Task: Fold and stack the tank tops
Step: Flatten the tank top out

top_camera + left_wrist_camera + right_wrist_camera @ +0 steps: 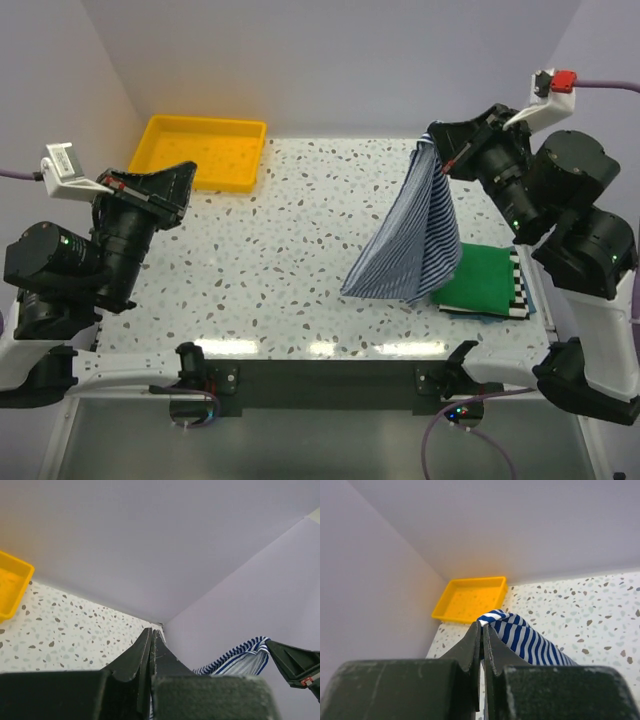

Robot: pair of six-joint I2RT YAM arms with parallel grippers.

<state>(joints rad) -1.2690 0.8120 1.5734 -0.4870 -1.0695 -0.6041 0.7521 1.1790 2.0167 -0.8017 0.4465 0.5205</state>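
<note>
Right gripper (437,150) is pinched tight on one edge of the blue striped top (405,240), dangling it over the table's 3 o'clock side with the hem about touching. Green top (482,278) sits folded at 4 o'clock on the black-and-white top (518,292), so I'd guess this is the last one to do. Next it needs laying flat for folding, probably with help from the left gripper (178,180), moving on the left side and closed on nothing. Speckled table (280,250), yellow tray (205,150) at 11, plain pale walls (330,60)
</note>
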